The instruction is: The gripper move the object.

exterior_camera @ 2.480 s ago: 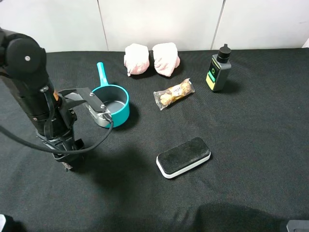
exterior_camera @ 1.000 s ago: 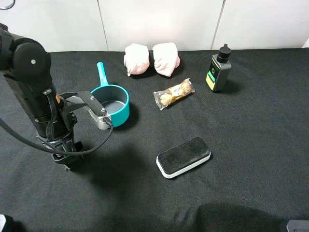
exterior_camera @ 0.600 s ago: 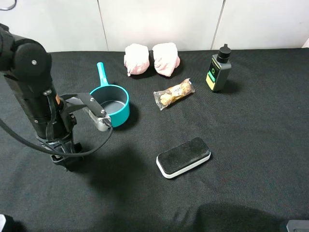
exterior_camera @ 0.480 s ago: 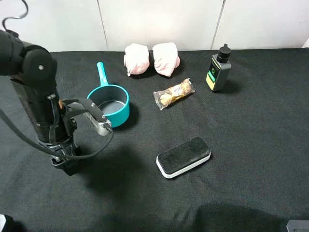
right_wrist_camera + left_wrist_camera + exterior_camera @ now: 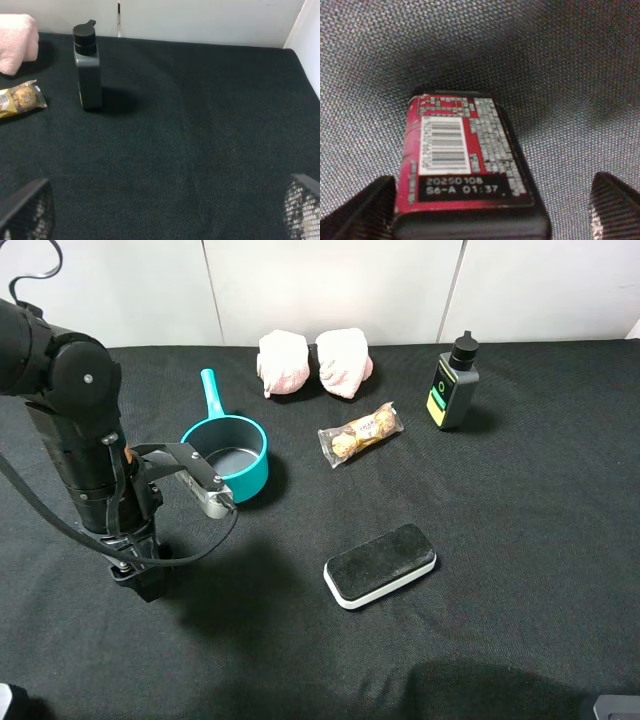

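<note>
- Black table cloth [image 5: 560,75]: coarse weave, matt.
- Small black box with red printed label [image 5: 465,165]: smooth, faintly glossy.
- Teal plastic saucepan [image 5: 250,478]: smooth, light sheen.

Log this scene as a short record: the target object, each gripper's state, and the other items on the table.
object: small black box with a red barcode label, on the black table cover
left gripper: open, one finger on each side of the box, not closed on it
right gripper: open, nothing between its fingers
other items: teal pot, pink bundles, wrapped chocolates, black bottle, eraser block
</note>
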{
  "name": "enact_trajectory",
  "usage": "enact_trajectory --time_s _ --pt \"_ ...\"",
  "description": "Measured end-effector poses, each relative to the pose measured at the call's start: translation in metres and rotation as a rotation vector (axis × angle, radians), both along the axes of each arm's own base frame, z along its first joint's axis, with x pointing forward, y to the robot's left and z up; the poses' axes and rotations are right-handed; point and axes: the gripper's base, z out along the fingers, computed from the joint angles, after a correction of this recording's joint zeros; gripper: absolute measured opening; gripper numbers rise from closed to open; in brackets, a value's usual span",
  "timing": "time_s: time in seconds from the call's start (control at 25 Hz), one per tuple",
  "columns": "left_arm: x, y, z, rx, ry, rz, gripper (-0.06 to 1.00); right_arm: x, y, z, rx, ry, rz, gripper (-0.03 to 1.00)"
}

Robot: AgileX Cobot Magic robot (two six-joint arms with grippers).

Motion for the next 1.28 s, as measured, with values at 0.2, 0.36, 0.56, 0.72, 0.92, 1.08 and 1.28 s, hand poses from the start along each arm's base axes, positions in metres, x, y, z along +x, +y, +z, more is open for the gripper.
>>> enact_trajectory --time_s 0.2,0.36,0.56,0.72,0.92,1.08,1.28 --pt "-0.0003 0.0001 -0.0049 0.012 0.021 0.000 0.76 0.0000 0.0000 0.0000 0.000 0.000 0.000 0.69" --pt "-0.0003 0.0003 -0.0051 0.013 0.022 -0.001 0.76 0.0000 0.0000 0.0000 0.000 0.000 0.000 0.69" --pt "0.0000 0.0009 -0.0051 0.019 0.018 -0.009 0.60 0.0000 0.0000 0.0000 0.000 0.000 0.000 0.69" --pt "0.0000 0.0009 -0.0051 0.019 0.018 -0.010 0.46 0.0000 0.0000 0.0000 0.000 0.000 0.000 0.69" --pt "0.0000 0.0010 -0.0051 0.020 0.019 -0.010 0.46 0.0000 0.0000 0.0000 0.000 0.000 0.000 0.69" --pt "-0.0001 0.0010 -0.0050 0.020 0.020 -0.010 0.46 0.0000 0.0000 0.0000 0.000 0.000 0.000 0.69" --pt "-0.0003 0.0011 -0.0050 0.023 0.022 0.001 0.46 0.0000 0.0000 0.0000 0.000 0.000 0.000 0.69"
